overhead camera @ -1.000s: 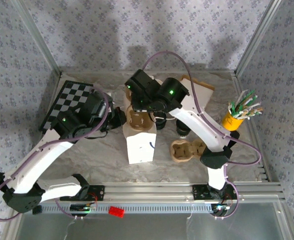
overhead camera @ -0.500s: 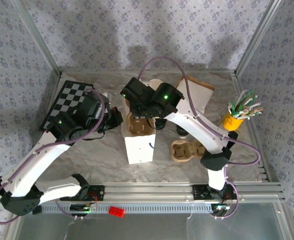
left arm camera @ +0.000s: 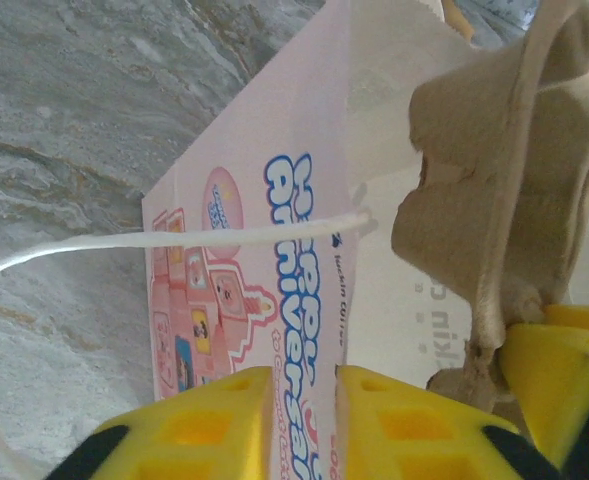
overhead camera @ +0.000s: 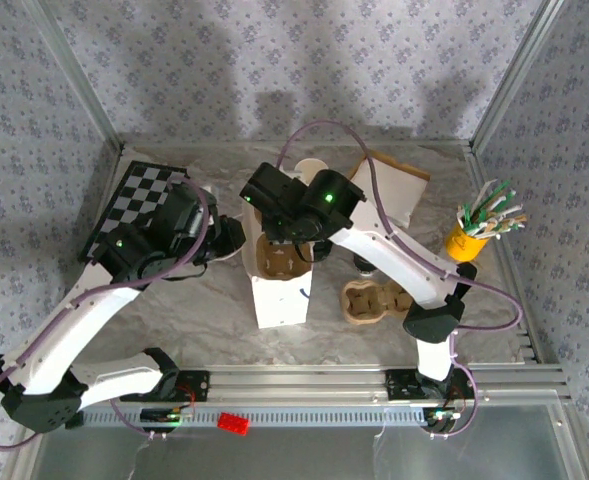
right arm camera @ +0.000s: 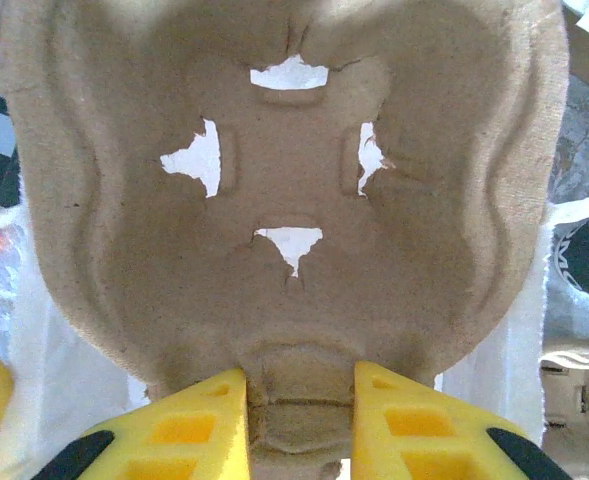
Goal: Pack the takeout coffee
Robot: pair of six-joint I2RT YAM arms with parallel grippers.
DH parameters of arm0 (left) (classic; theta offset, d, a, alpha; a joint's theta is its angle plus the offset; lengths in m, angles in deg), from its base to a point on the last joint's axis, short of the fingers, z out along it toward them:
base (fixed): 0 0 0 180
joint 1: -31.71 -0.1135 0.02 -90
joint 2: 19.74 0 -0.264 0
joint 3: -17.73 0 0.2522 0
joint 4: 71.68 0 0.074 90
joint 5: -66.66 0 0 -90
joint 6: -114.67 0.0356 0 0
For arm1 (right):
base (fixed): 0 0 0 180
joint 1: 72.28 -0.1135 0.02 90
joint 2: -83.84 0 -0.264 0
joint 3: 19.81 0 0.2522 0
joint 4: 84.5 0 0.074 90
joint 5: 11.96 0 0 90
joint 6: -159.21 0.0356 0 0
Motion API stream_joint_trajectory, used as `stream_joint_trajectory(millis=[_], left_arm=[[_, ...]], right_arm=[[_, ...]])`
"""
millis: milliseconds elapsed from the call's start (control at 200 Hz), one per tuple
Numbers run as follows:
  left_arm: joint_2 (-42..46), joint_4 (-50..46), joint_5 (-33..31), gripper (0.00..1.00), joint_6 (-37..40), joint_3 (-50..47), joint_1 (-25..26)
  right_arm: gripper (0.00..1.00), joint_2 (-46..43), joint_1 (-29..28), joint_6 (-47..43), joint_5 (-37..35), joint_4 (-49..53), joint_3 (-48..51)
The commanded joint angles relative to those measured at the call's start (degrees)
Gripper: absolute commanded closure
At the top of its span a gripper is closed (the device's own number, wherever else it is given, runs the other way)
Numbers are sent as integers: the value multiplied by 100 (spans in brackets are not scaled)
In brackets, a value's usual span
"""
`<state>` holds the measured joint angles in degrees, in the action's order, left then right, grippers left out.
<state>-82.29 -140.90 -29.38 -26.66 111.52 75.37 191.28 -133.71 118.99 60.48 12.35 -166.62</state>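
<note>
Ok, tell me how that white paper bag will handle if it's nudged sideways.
The paper bag probably tips easily: it stands tall and narrow on the table. Its thin wall, straddled by the left gripper, would likely buckle rather than slide. The pulp cup carrier at its mouth looks light, so it adds little ballast.

Matt pulp tray (right arm camera: pixel 294 180), smooth paper bag (left arm camera: pixel 264 260)

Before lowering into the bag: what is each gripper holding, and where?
Right gripper holds the pulp cup carrier by the middle of one rim. Left gripper straddles the rim of the paper bag; whether it grips cannot be told.
</note>
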Motion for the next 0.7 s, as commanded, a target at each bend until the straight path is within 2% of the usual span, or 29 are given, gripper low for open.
stream_joint_trajectory(millis=[0, 180, 475, 695], left_arm=[[6, -13, 61, 73, 175, 301, -199], [-359, 111, 235, 68, 390, 549, -368], [-645, 356, 423, 68, 446, 364, -566], [-665, 422, 435, 81, 439, 200, -571]], right_arm=[[73, -111, 7, 121, 69, 56, 13], [73, -39, 17, 105, 159, 43, 33], [73, -28, 84, 120, 209, 85, 73], [73, 106, 122, 221, 304, 25, 29]])
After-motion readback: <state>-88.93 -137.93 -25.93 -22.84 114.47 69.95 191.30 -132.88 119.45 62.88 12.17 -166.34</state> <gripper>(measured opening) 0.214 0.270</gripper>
